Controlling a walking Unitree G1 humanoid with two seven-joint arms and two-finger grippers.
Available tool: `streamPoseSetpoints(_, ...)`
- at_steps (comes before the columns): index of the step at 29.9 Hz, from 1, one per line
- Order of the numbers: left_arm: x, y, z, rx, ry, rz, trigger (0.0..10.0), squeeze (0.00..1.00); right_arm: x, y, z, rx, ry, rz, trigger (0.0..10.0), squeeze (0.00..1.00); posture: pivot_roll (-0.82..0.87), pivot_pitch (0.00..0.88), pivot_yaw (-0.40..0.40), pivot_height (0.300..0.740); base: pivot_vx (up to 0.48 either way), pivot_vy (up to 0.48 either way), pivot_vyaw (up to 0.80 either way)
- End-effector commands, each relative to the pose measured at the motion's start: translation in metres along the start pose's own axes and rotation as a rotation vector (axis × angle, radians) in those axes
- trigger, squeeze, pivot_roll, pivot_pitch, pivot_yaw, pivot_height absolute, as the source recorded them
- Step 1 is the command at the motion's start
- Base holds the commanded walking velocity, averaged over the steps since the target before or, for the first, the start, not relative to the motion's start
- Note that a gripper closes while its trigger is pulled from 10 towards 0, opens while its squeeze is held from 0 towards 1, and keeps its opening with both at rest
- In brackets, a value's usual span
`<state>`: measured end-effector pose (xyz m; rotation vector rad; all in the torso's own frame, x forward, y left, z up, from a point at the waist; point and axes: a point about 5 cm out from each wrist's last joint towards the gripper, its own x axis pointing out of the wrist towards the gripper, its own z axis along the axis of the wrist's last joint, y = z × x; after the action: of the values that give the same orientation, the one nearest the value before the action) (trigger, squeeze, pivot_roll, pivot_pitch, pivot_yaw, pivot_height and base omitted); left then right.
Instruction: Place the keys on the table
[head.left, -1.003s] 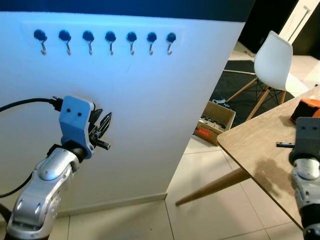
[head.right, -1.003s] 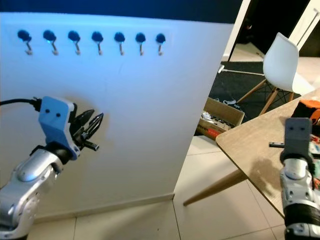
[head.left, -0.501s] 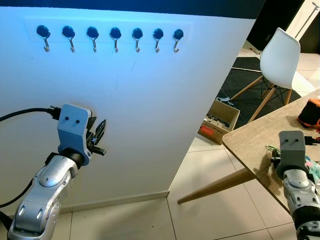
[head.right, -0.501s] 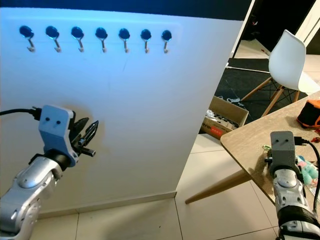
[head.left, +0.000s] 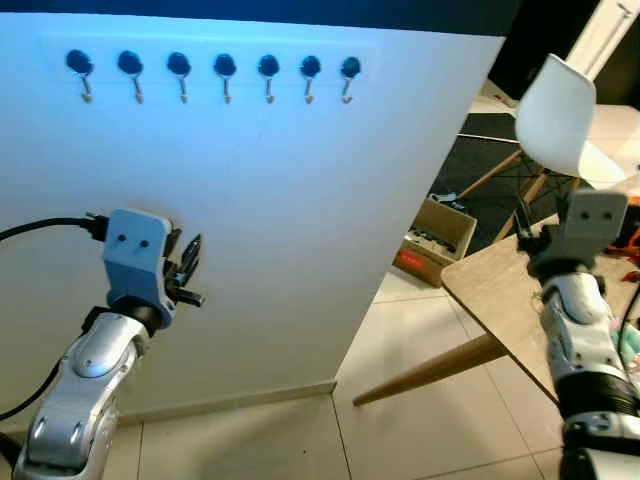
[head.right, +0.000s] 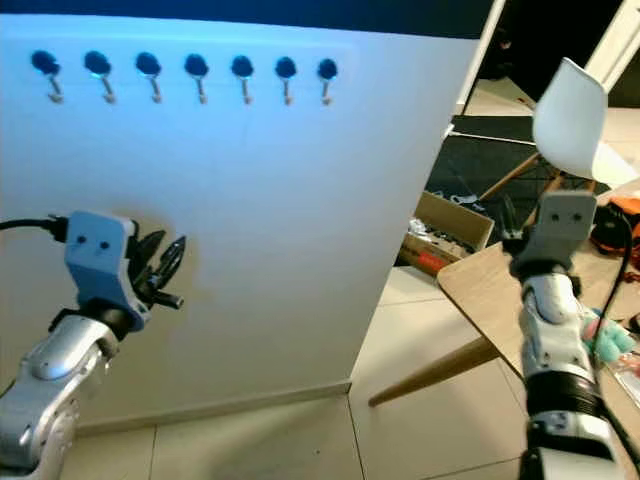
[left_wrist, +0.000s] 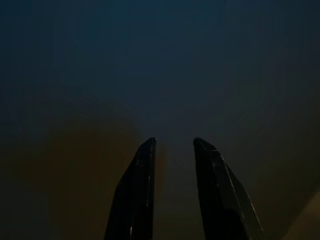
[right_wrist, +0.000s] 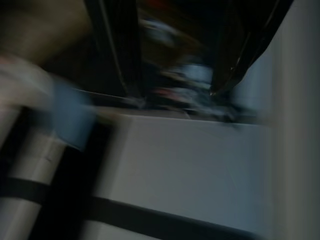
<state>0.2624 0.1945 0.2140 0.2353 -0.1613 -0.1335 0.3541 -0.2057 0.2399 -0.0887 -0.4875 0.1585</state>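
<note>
Right claw raised over the wooden bench's corner

The right claw (head.right: 512, 218) hangs above the bench (head.left: 490, 285) edge, fingers parted, nothing visibly between them. The left claw (head.left: 190, 262), slightly open and empty, points at the white wall (head.left: 300, 200). Keys cannot be made out.

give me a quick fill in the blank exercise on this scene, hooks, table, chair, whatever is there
1. The row of hooks on the white wall numbers ____.
2. The chair beyond the wooden table has a seat coloured ____.
3. The left gripper is raised in front of the ____.
4. The cardboard box sits on the ____, beside the wall's edge.

Missing words: seven; white; wall; floor
</note>
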Motion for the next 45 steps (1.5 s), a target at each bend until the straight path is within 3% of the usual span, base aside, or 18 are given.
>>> streamPoseSetpoints(1, -0.003, -0.009, 0.001, 0.006, -0.019, -0.005, 10.0, 0.0, -0.004, 0.019, -0.007, 0.039, 0.042, 0.11, 10.0, 0.0, 0.19, 0.203, -0.086, 0.74, 0.0, 0.0, 0.0)
streamPoseSetpoints(3, -0.011, -0.011, -0.008, 0.028, 0.009, 0.023, 10.0, 0.0, -0.015, 0.051, -0.021, 0.109, 0.087, 0.203, 10.0, 0.0, 0.2, 0.198, -0.093, 0.74, 0.0, 0.0, 0.0)
streamPoseSetpoints(4, -0.011, -0.011, -0.008, 0.028, 0.009, 0.023, 10.0, 0.0, -0.015, 0.051, -0.021, 0.109, 0.087, 0.203, 10.0, 0.0, 0.2, 0.198, -0.093, 0.74, 0.0, 0.0, 0.0)
streamPoseSetpoints(7, -0.032, -0.018, -0.034, 0.075, 0.098, 0.063, 10.0, 0.0, -0.05, 0.099, -0.059, 0.21, 0.231, 0.23, 10.0, 0.0, 0.21, 0.194, -0.098, 0.74, 0.0, 0.0, 0.0)
streamPoseSetpoints(8, -0.032, -0.018, -0.034, 0.075, 0.098, 0.063, 10.0, 0.0, -0.05, 0.099, -0.059, 0.21, 0.231, 0.23, 10.0, 0.0, 0.21, 0.194, -0.098, 0.74, 0.0, 0.0, 0.0)
streamPoseSetpoints(11, -0.045, -0.021, -0.051, 0.087, 0.16, 0.094, 10.0, 0.0, -0.074, 0.115, -0.082, 0.226, 0.323, 0.235, 10.0, 0.0, 0.21, 0.192, -0.101, 0.74, 0.0, 0.0, 0.0)
streamPoseSetpoints(13, -0.05, -0.022, -0.058, 0.091, 0.185, 0.102, 10.0, 0.0, -0.082, 0.115, -0.089, 0.213, 0.354, 0.224, 10.0, 0.0, 0.22, 0.189, -0.105, 0.74, 0.0, 0.0, 0.0)
streamPoseSetpoints(14, -0.056, -0.023, -0.069, 0.099, 0.227, 0.11, 10.0, 0.0, -0.091, 0.107, -0.098, 0.173, 0.399, 0.189, 10.0, 0.0, 0.22, 0.189, -0.105, 0.74, 0.0, 0.0, 0.0)
streamPoseSetpoints(18, -0.076, -0.024, -0.115, 0.1, 0.4, 0.151, 10.0, 0.0, -0.124, 0.059, -0.129, 0.089, 0.588, 0.057, 10.0, 0.0, 0.22, 0.18, -0.106, 0.74, 0.0, 0.0, 0.0)
streamPoseSetpoints(20, -0.076, -0.024, -0.115, 0.1, 0.4, 0.151, 10.0, 0.0, -0.124, 0.059, -0.129, 0.089, 0.588, 0.057, 10.0, 0.0, 0.22, 0.18, -0.106, 0.74, 0.0, 0.0, 0.0)
streamPoseSetpoints(22, -0.084, -0.026, -0.14, 0.126, 0.492, 0.157, 10.0, 0.0, -0.146, 0.039, -0.141, 0.069, 0.689, 0.009, 10.0, 0.0, 0.2, 0.169, -0.094, 0.74, 0.0, 0.0, 0.0)
streamPoseSetpoints(23, -0.084, -0.026, -0.14, 0.126, 0.492, 0.157, 10.0, 0.0, -0.146, 0.039, -0.141, 0.069, 0.689, 0.009, 10.0, 0.0, 0.2, 0.169, -0.094, 0.74, 0.0, 0.0, 0.0)
streamPoseSetpoints(26, -0.095, -0.033, -0.166, 0.146, 0.581, 0.132, 10.0, 0.0, -0.178, 0.024, -0.156, 0.071, 0.805, -0.07, 10.0, 0.0, 0.19, 0.17, -0.084, 0.74, 0.0, 0.0, 0.0)
streamPoseSetpoints(28, -0.098, -0.037, -0.175, 0.148, 0.604, 0.117, 10.0, 0.0, -0.192, 0.022, -0.163, 0.089, 0.849, -0.116, 10.0, 0.0, 0.17, 0.171, -0.067, 0.74, 0.0, 0.0, 0.0)
streamPoseSetpoints(31, -0.099, -0.038, -0.179, 0.15, 0.611, 0.112, 10.0, 0.0, -0.197, 0.022, -0.165, 0.097, 0.862, -0.13, 10.0, 0.0, 0.17, 0.171, -0.066, 0.74, 0.0, 0.0, 0.0)
streamPoseSetpoints(34, -0.1, -0.041, -0.186, 0.148, 0.635, 0.105, 10.0, 0.0, -0.213, 0.026, -0.172, 0.135, 0.909, -0.15, 10.0, 0.0, 0.16, 0.177, -0.058, 0.74, 0.0, 0.0, 0.0)
streamPoseSetpoints(40, -0.1, -0.043, -0.192, 0.101, 0.631, 0.134, 10.0, 0.0, -0.209, 0.033, -0.17, 0.143, 0.864, -0.128, 10.0, 0.0, 0.16, 0.179, -0.064, 0.74, 0.0, 0.0, 0.0)
streamPoseSetpoints(45, -0.098, -0.046, -0.192, 0.111, 0.611, 0.135, 10.0, 0.0, -0.203, 0.036, -0.171, 0.141, 0.855, -0.122, 10.0, 0.0, 0.17, 0.176, -0.07, 0.74, 0.0, 0.0, 0.0)
